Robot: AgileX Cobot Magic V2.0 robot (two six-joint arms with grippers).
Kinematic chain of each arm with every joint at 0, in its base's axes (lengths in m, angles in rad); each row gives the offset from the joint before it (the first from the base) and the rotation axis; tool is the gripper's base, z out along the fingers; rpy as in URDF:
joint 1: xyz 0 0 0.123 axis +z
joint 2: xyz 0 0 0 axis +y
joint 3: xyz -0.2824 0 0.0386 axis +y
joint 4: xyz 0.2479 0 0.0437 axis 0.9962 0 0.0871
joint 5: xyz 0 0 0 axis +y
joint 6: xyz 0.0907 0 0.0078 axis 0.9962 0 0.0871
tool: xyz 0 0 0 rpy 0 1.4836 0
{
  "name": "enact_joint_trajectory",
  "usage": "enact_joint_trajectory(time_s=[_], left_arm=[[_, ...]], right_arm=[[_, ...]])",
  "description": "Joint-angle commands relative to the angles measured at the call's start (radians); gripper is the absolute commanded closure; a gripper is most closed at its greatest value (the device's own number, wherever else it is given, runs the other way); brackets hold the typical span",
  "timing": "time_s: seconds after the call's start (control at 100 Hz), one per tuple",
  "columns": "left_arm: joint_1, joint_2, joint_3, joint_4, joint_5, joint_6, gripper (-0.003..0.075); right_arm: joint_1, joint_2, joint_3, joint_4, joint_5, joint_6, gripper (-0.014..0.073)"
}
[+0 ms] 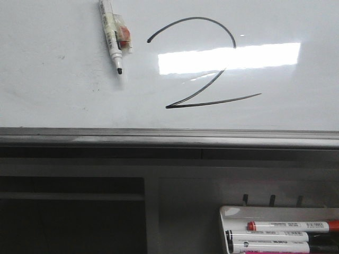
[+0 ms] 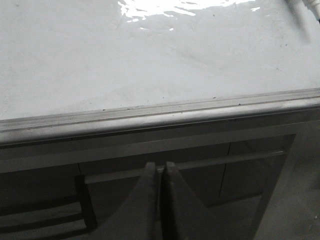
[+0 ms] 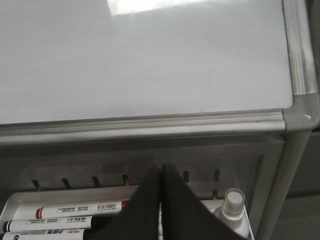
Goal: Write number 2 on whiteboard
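A large black number 2 [image 1: 207, 69] is drawn on the glossy whiteboard [image 1: 53, 79], with a bright rectangular reflection across it. An uncapped white marker [image 1: 112, 36] with a black tip lies on the board to the left of the 2. The board's grey rail [image 1: 159, 136] runs below. My left gripper [image 2: 159, 166] is shut and empty, below the rail [image 2: 150, 117]. My right gripper [image 3: 160, 167] is shut and empty, below the board's right corner [image 3: 300, 117], above the marker tray [image 3: 20, 200]. Neither gripper shows in the front view.
A small white tray [image 1: 233, 212] at the lower right holds several markers, one with red ends [image 1: 288, 226]. In the right wrist view a small bottle with a clear cap [image 3: 232, 205] stands in the tray. A dark frame and shelf [image 1: 74, 196] lie under the board.
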Motion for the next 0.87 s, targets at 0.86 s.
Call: enact_joint_trajectory(time_s=[0.86], left_arm=[[0.002,-0.027,0.013,-0.013,-0.066,-0.013,0.0741]], right_arm=[[-0.005,-0.019,0.024,-0.006,-0.024,0.003,0.0664]])
